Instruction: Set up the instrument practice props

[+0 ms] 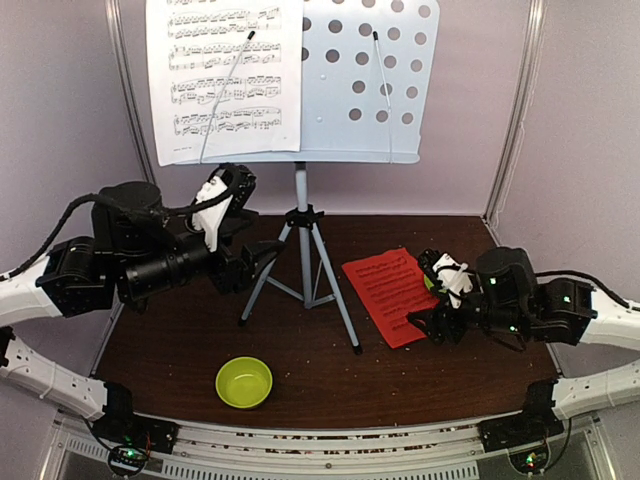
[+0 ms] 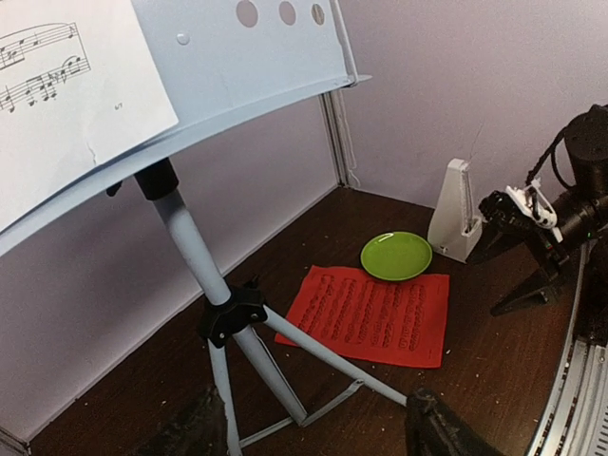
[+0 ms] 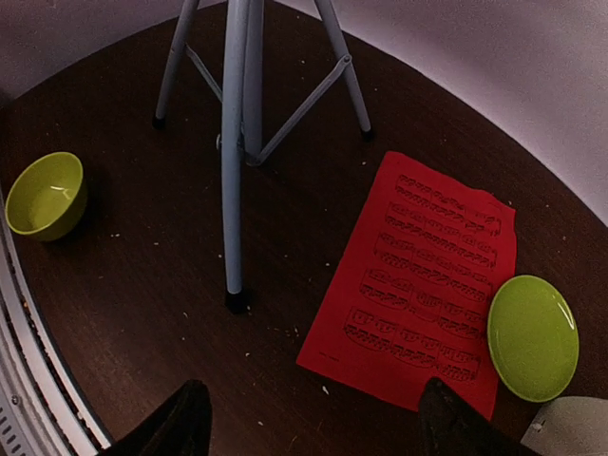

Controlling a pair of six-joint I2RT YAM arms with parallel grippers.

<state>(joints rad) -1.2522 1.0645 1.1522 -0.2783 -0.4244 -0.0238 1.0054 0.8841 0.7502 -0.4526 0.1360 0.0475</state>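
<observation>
Left claw [image 2: 323, 427] and right claw [image 3: 318, 423] gape empty; red page [image 3: 418, 275] probably goes onto the music stand [image 1: 340, 140] next; I'd pinch its edge.

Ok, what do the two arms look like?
The left arm and right arm match: white links near the bases, black housings further out, looping black cables, small green lights. On left pincer and right pincer, dark fingers, white fitting behind.
</observation>
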